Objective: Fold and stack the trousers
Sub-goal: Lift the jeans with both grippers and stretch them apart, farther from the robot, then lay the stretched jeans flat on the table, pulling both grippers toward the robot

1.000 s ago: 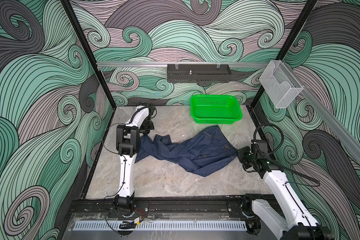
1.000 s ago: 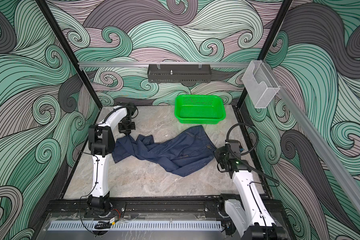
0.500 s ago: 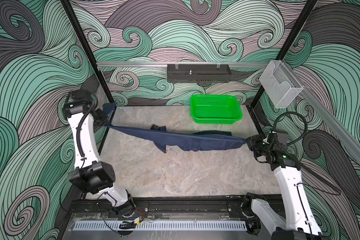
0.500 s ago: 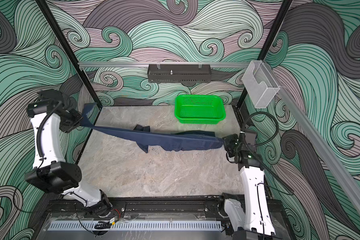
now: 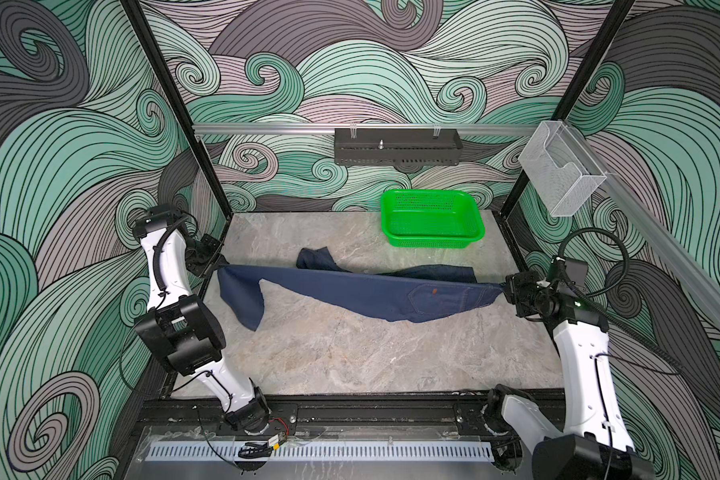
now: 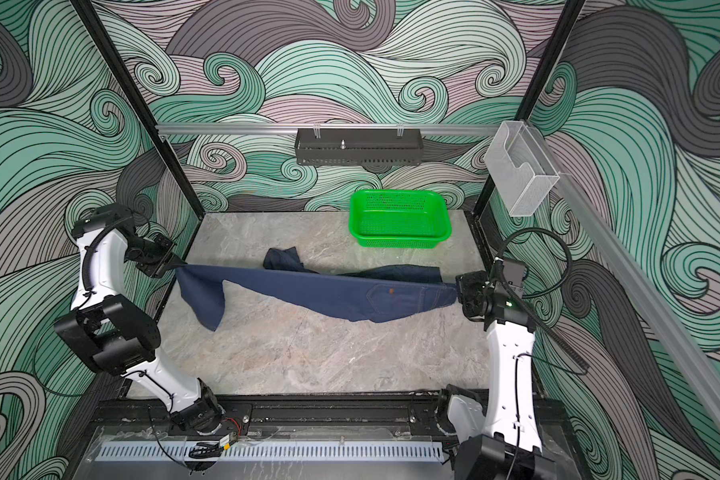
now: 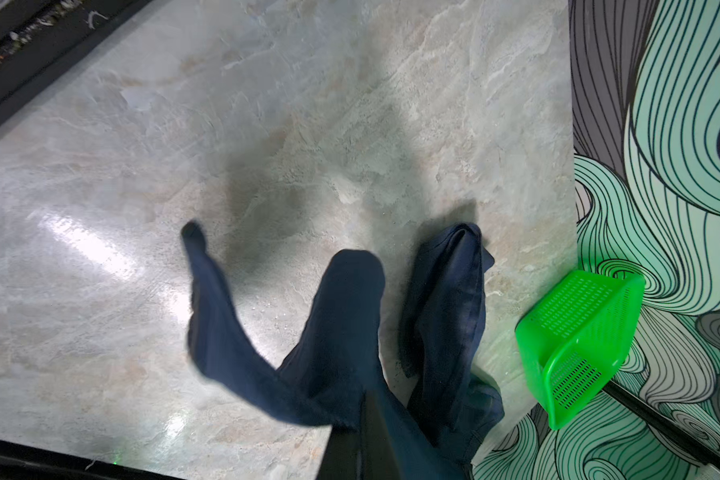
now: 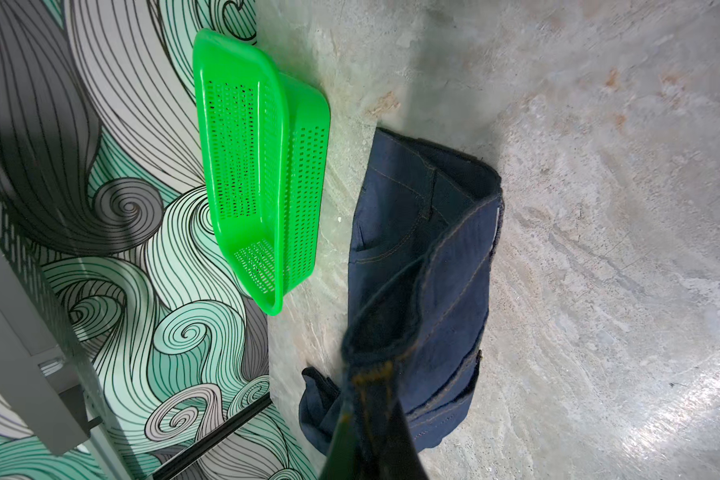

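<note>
In both top views we look down from high above the near edge toward the far side, taking in the whole table (image 5: pixel 350 353). Our left wrist camera hangs close over the trousers (image 7: pixel 341 332) at the left, facing right; our right wrist camera mirrors it, facing left. Both wrist views share the green basket (image 7: pixel 578 332) and the trousers

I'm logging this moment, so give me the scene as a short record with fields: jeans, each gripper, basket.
jeans: dark blue, stretched between both grippers, second leg lying on the table behind
left gripper: shut on a leg end
right gripper: shut on the waist end
basket: green, empty, at the table's back, apart from the jeans
fold: not yet done
</note>
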Available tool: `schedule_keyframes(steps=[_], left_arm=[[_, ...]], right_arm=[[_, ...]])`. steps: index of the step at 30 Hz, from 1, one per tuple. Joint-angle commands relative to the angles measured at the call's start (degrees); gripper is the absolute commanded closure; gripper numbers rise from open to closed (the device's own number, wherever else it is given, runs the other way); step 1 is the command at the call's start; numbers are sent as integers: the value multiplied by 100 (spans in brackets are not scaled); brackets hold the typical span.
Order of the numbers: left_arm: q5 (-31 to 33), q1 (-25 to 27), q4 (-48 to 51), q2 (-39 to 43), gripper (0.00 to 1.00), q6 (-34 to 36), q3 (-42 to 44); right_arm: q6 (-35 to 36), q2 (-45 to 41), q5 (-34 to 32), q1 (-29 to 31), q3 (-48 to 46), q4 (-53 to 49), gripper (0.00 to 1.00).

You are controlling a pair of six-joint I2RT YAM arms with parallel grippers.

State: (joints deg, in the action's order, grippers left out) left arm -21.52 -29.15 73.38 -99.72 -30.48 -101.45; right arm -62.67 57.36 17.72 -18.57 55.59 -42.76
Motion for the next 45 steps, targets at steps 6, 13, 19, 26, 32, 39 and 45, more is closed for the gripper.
schedule_keyframes(steps=[6, 13, 19, 26, 32, 39, 45], left_arm=[[207, 132, -513, -771, 100, -262, -1310], [328, 186, -129, -1376, 100, -399, -3827], [475, 164, -508, -547, 100, -60, -2143], [690, 43, -1008, 280, 100, 138, 843], [1339, -69, -1214, 600, 100, 146, 2190], [1755, -126, -1406, 971, 100, 137, 2784], [1878, -165, -1520, 1195, 100, 106, 3183]], right_arm=[[-227, 1278, -1076, -204, 994, 858, 100], [-185, 2238, -985, -373, 3380, 675, 100], [158, 1902, -1144, -487, 2698, 536, 100], [609, 1136, -1488, -936, 571, 659, 100], [995, 813, -1880, -1328, -384, 503, 100], [1185, 638, -2471, -1412, -1140, 455, 100], [1222, 336, -2863, -1418, -1542, 496, 100]])
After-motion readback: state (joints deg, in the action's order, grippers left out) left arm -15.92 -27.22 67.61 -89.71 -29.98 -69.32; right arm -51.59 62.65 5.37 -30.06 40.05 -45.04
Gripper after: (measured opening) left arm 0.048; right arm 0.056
